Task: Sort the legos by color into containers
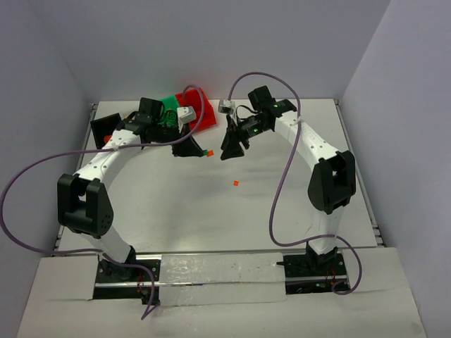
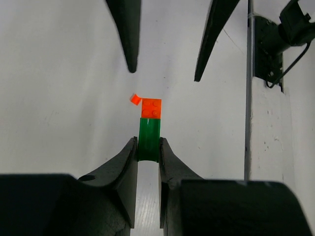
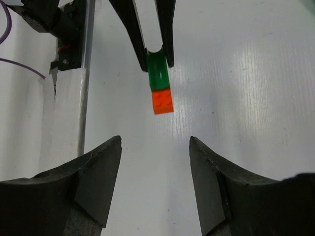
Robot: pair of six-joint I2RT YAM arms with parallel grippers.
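The left gripper (image 2: 147, 142) was pinched narrow on a green piece (image 2: 149, 140), a see-through green block with a curved near end, gripped by its sides. An orange brick (image 2: 151, 108) was joined to the far end of that piece, four round studs showing on its face, and it stuck out past the fingertips over the white table (image 1: 211, 218). The right gripper (image 3: 154, 142) faced it from the other side with its jaws spread wide and nothing between them.

Both wrist cameras showed the joined pair close up, and each showed the other arm's fingers. The right wrist camera showed the green and orange parts end to end in one line. The top camera reduced the pair to a speck of orange at the left fingertips, but it alone showed the bins: a black bin (image 1: 104, 129) at the far left of the table, and a green bin (image 1: 170, 103) and a red bin (image 1: 195, 105) side by side behind the left arm. It also showed a small orange bit (image 1: 235, 182) lying loose on the table, nearer the arm bases than both grippers. The left wrist camera caught a bit like it beside the brick's corner; whether it was the same one could not be told.
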